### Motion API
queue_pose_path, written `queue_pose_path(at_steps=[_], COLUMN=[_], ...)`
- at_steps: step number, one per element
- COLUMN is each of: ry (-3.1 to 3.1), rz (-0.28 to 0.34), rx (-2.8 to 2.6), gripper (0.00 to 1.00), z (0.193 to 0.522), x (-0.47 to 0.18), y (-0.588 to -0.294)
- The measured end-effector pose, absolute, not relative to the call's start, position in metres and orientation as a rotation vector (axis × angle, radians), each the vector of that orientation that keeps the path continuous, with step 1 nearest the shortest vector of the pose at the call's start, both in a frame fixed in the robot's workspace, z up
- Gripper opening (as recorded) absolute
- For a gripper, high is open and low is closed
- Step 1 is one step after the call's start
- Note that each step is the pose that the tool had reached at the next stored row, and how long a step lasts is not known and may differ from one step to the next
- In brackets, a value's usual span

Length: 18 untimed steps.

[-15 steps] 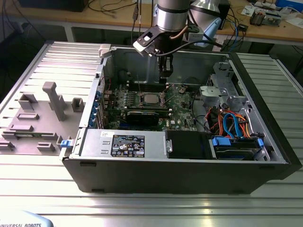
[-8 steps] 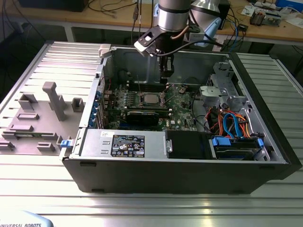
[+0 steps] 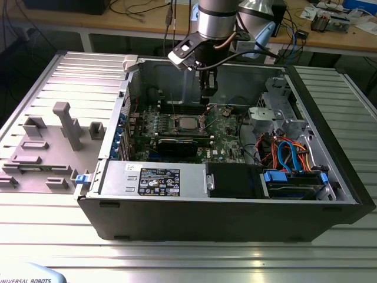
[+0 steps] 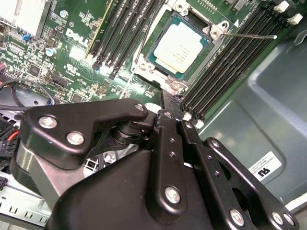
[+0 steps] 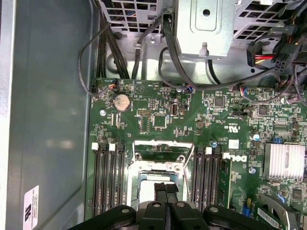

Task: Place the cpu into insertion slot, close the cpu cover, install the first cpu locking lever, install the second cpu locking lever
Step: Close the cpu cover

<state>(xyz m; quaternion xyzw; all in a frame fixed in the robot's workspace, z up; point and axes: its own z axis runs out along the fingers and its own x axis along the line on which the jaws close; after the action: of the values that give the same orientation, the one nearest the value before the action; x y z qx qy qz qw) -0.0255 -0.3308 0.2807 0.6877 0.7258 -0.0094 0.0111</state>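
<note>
The cpu (image 4: 181, 47), a flat square chip with a silvery top, lies in the insertion slot (image 4: 158, 75) on the green motherboard, its green border showing all round. In the exterior view the cpu (image 3: 187, 122) sits mid-board inside the open case. The cpu cover (image 5: 156, 145) appears to stand raised at one edge of the slot (image 5: 139, 167). A thin locking lever (image 4: 249, 35) sticks out beside the socket, unlatched. My gripper (image 3: 207, 89) hangs a little above the socket, shut with nothing in it; its black fingertips (image 5: 160, 188) press together over the chip. In the second wrist view the gripper (image 4: 173, 116) is likewise shut.
Black memory slots (image 5: 106, 177) flank the socket on both sides. A black graphics card (image 3: 177, 146) lies in front of it, a silver heatsink (image 5: 284, 162) to one side. The power supply (image 3: 154, 178), drive cage (image 3: 277, 109) and coloured cables (image 3: 288, 154) crowd the case.
</note>
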Motion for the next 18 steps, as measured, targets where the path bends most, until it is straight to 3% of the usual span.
queue_pose_path(at_steps=[18], ry=[2.263], rz=[-0.032], rx=[2.144], gripper=[0.11], z=[0.2807], x=[-0.0203], y=[-0.3308])
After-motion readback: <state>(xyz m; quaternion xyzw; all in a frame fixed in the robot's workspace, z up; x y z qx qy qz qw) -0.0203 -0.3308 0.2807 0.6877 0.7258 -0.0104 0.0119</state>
